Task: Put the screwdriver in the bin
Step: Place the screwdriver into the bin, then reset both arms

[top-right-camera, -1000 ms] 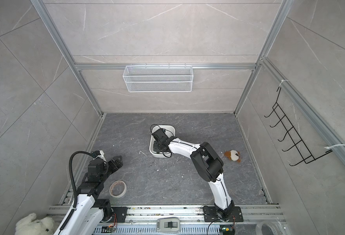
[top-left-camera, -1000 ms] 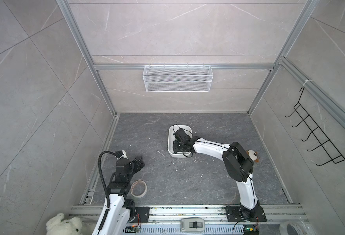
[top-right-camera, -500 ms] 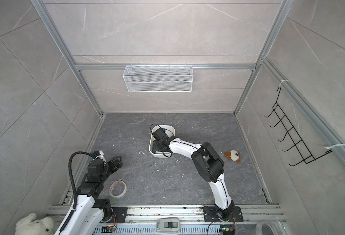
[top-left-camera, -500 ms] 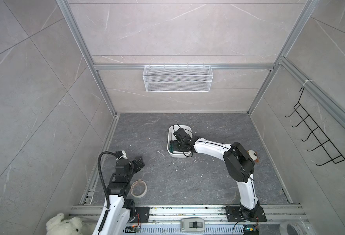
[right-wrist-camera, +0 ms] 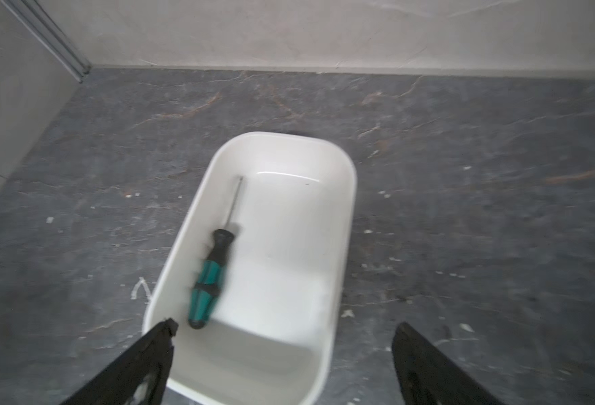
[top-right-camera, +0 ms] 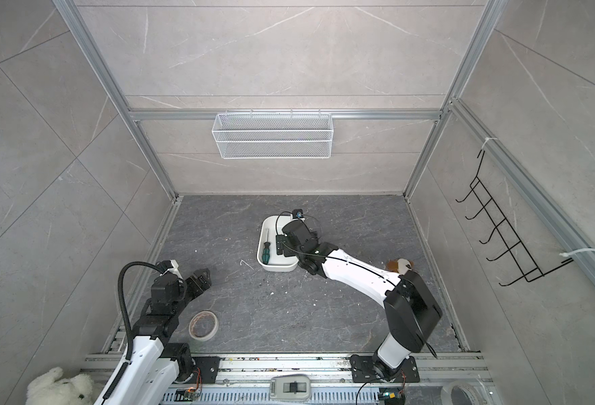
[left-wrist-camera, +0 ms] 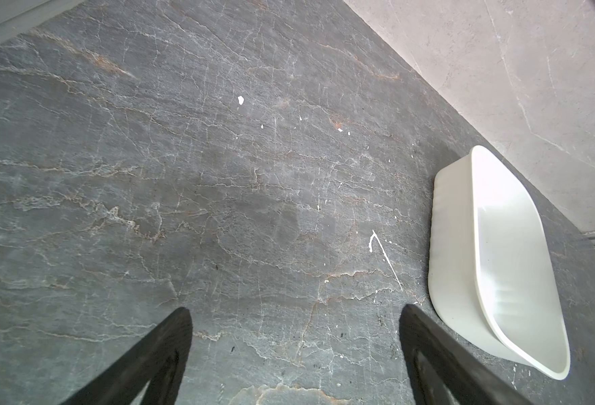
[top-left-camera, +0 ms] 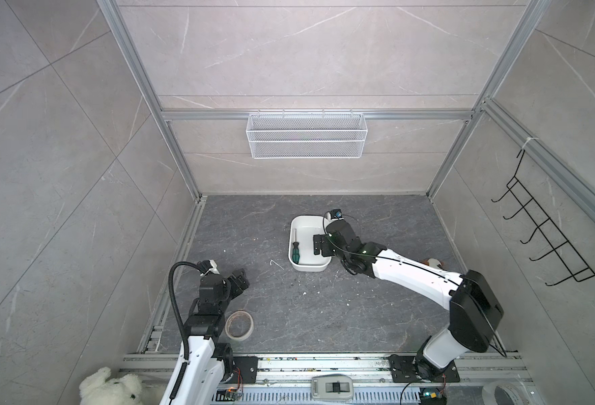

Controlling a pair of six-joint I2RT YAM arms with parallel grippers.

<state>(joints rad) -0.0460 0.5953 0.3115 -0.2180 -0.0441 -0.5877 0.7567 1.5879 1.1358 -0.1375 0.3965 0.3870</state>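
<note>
Screwdriver (top-left-camera: pixel 294 247) and bin (top-left-camera: pixel 308 270) are inside a tall booth whose walls (top-left-camera: pixel 306 52) are big pale tiles with thin veins, held by an aluminium frame (top-left-camera: pixel 313 115). Its floor (top-left-camera: pixel 289 308) is a dark grey stone-like slab with light cracks and small white specks, and one thin white hooked mark (top-left-camera: pixel 276 263) lies just beside the bin on the left arm's side. On the back wall hangs a long white wire-mesh basket (top-left-camera: pixel 306 140), and on the side wall by the right arm a black hook rack (top-left-camera: pixel 552 238). The right arm (top-left-camera: pixel 411 277) reaches far over the floor; the right gripper (top-left-camera: pixel 319 244) hangs above the half of the bin nearer to that arm, its jaws spread wide with nothing between them. The left arm (top-left-camera: pixel 205 315) is folded near its base, and the left gripper (top-left-camera: pixel 238 278) is low over bare floor, well apart from the bin, its jaws also wide apart and holding nothing. The bin, a white tub with low smooth walls, stands about mid-floor, toward the back wall. A roll of tape (top-left-camera: pixel 239 324) lies flat near the left arm, and a small brown-and-white toy (top-right-camera: pixel 399 264) is partly hidden behind the right arm. The screwdriver lies flat on the bottom of the bin, close along the long wall on the left arm's side, its green-and-black handle toward the robot's base and its thin shaft pointing at the back wall.
</note>
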